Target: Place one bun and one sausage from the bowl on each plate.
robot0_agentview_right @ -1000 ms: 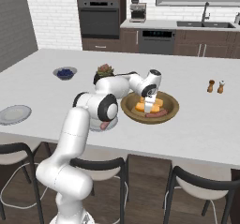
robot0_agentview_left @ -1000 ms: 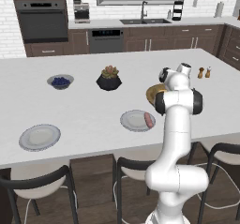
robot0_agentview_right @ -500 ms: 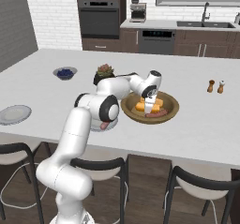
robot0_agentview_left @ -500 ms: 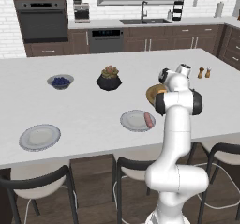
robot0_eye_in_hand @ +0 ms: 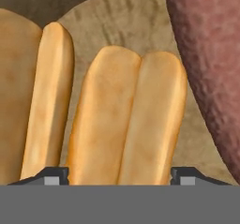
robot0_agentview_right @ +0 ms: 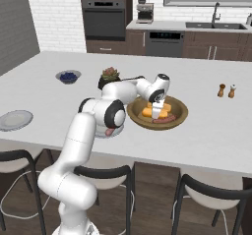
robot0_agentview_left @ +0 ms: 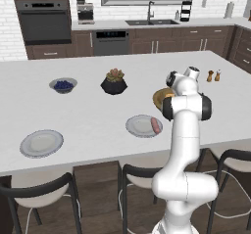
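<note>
The bowl (robot0_agentview_right: 179, 116) sits on the bench (robot0_agentview_right: 216, 131), and the bun (robot0_eye_in_hand: 129, 120) in it lies between the parted fingers (robot0_eye_in_hand: 56, 175), not yet gripped. Squeeze gently across its width, clear of the sausage (robot0_eye_in_hand: 211, 63) alongside.

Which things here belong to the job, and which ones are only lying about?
Job: bun between the claw tips; sausage; bowl; near plate, already carrying a sausage; far plate, bare.

Lying about: berry bowl; plant pot; two shakers.
</note>
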